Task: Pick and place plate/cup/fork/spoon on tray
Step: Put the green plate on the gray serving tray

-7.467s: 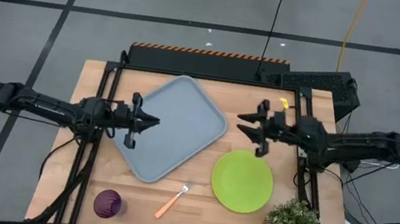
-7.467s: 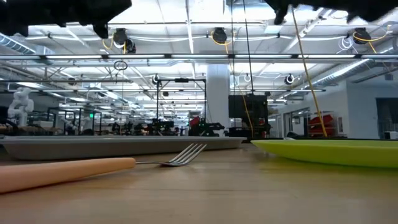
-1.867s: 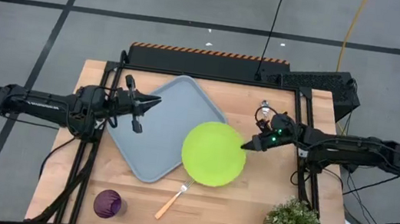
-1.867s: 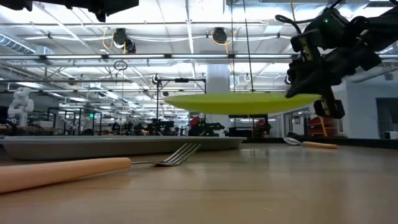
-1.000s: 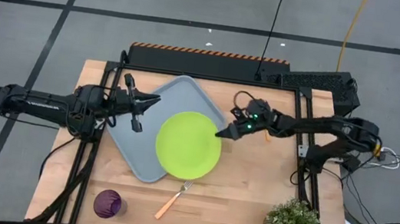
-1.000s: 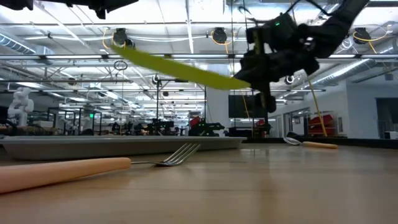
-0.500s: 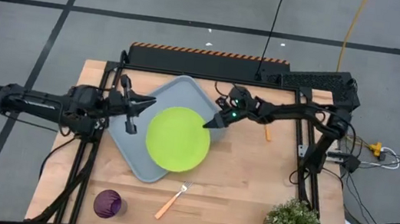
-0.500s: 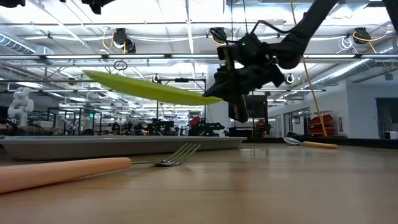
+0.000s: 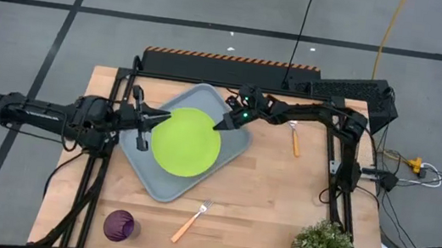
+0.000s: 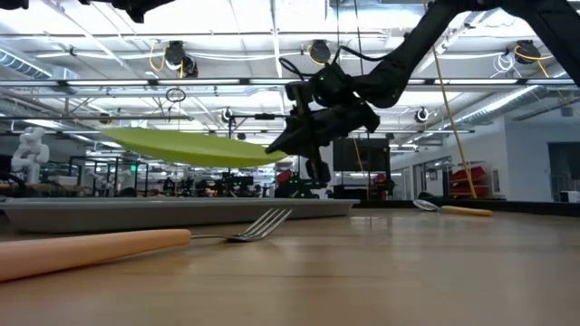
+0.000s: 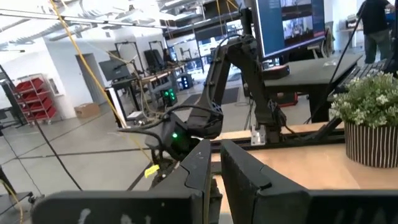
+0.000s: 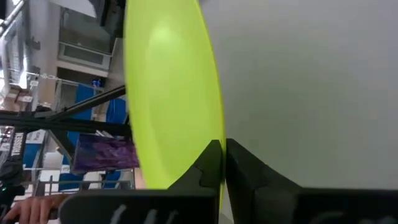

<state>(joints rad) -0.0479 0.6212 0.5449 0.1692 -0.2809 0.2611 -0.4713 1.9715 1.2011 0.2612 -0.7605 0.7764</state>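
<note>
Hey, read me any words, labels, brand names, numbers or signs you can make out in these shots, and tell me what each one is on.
No text can be read in any view.
The monitor behind the table shows a picture, too small and blurred to give any words.
The plate, tray, fork, spoon and cup carry no visible lettering.

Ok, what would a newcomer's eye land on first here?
The lime-green plate, held by its edge in the right hand and hanging above the grey-blue tray at the table's middle. Then the orange-handled fork lying on the wood near the front edge, with the purple cup at the front left corner.
</note>
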